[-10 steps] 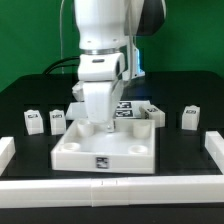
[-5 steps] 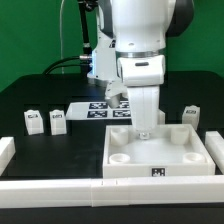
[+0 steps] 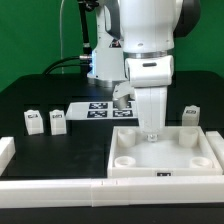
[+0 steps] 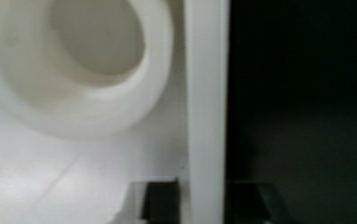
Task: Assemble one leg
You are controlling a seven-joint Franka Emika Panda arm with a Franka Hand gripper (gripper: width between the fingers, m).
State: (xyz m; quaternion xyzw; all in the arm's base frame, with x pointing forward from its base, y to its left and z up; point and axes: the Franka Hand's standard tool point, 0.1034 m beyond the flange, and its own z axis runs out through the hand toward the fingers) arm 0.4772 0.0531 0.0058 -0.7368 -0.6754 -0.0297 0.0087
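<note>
The white arm stands upright, wrist pointing straight down. Its gripper (image 3: 150, 135) is opening around the far wall of the large white square tray (image 3: 135, 172).

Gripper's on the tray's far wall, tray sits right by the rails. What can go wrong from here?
1. The gripper is opening around the thin far wall of the tray, so the tray may pivot or slip if dragged.
2. The tray lies close to the white rail in front. Pushing further could jam or tip it.
3. One leg stands just beyond the tray's far corner on the exterior view's right. A swing that way might knock it over.
</note>
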